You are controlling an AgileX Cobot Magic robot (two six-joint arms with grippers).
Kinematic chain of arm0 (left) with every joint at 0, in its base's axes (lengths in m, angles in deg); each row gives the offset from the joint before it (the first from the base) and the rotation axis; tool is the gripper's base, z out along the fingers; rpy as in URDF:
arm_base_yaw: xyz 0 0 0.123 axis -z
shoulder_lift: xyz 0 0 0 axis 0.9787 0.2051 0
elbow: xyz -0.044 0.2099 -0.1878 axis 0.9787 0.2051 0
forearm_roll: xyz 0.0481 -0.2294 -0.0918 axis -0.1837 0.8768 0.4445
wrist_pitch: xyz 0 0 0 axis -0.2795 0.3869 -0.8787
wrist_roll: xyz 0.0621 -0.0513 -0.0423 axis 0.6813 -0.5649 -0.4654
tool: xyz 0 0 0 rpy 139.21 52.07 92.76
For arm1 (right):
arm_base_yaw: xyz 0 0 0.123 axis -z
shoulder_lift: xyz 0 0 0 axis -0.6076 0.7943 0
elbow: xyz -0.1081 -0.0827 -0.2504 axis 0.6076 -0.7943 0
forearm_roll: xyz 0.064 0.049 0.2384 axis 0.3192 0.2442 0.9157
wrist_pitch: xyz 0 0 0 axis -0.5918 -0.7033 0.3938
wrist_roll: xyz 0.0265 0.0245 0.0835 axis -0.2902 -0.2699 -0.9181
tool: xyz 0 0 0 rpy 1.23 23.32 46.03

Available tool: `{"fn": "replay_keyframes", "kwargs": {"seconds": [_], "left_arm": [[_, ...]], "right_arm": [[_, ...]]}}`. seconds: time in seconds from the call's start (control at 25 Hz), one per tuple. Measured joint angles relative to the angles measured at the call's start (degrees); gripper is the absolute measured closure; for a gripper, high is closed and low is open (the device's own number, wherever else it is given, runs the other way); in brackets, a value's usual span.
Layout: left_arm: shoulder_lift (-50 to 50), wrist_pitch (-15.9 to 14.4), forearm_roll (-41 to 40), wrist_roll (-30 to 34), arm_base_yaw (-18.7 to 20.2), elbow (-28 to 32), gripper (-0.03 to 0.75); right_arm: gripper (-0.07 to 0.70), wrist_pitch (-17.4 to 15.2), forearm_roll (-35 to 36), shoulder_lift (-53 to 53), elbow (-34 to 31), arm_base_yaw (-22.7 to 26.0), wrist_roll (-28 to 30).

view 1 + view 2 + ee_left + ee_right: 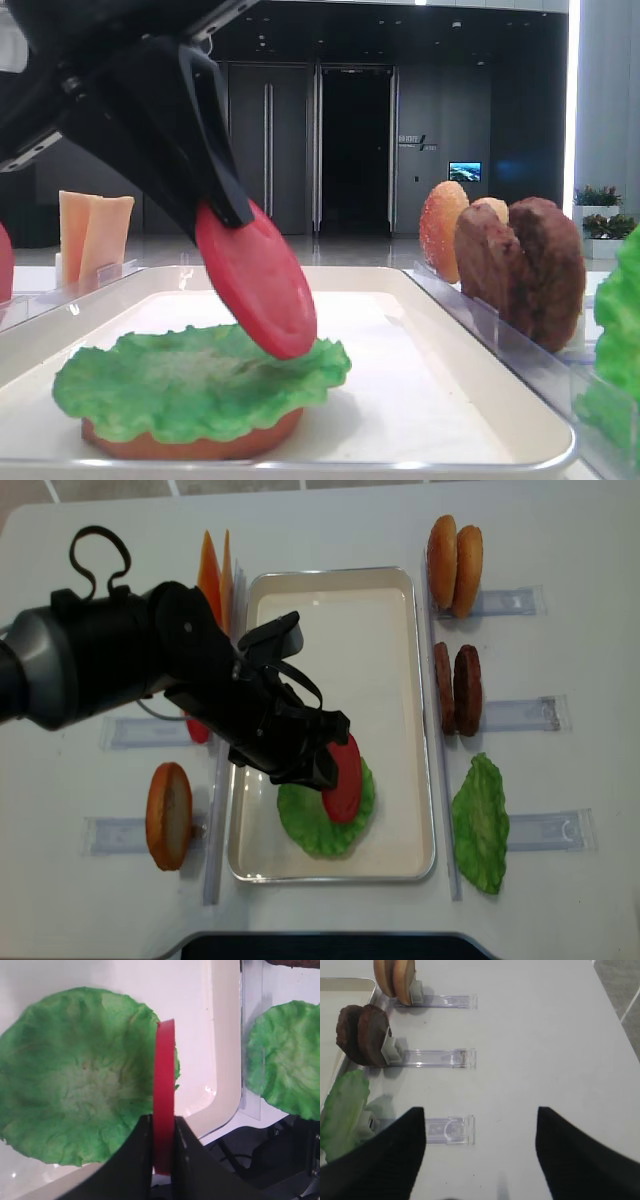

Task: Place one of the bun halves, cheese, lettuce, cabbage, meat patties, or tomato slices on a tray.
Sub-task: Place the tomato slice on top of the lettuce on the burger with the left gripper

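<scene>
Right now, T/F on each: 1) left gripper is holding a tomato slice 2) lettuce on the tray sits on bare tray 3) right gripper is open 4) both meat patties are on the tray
1) True: the left gripper is shut on the tomato slice, held tilted over the lettuce.
2) False: it lies on a bun half on the tray.
3) True: the right gripper is open and empty.
4) False: the meat patties stand in a rack beside the tray.
</scene>
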Motion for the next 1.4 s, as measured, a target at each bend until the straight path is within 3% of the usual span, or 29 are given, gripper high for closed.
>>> {"fn": "replay_keyframes", "kwargs": {"seconds": [1.4], "left_arm": [[2.5, 0.0, 2.1, 1.8, 0.0, 0.0, 0.657]], "right_arm": [[0.153, 0.0, 0.0, 0.0, 0.0, 0.0, 0.0]]}}
